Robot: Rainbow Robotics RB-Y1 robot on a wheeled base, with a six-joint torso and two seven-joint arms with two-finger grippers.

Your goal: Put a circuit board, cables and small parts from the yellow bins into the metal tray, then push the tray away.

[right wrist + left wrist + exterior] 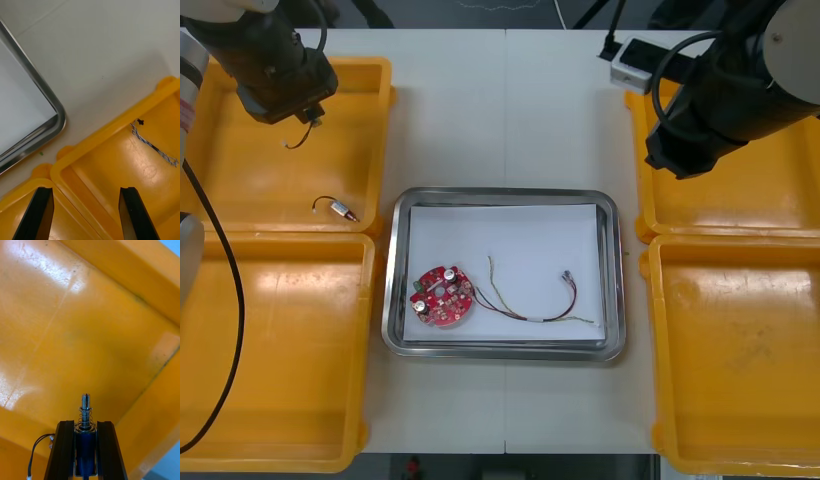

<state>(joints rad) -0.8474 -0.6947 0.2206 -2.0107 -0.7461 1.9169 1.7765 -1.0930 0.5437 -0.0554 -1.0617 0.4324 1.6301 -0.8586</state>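
Note:
My left gripper (304, 108) hangs over the far left yellow bin (240, 190). In the left wrist view it (85, 424) is shut on a small metal part (86, 442) with a spring and pin at its tip, and a thin black wire (298, 137) dangles from the part. A second small metal part (335, 207) lies in the same bin. The metal tray (608, 215), white inside, holds a round red circuit board (443, 296) and a red and yellow cable (536, 303). My right gripper (86, 192) is open above the far right bin's (123, 165) corner, where a twisted blue and white cable (153, 146) lies.
The two near yellow bins (275, 350) (740, 350) flank the tray. A white and black device (635, 58) is mounted on my right arm. In the right wrist view the tray's rounded corner (59, 112) lies beyond the fingers (132, 213), with bare table between it and the bin.

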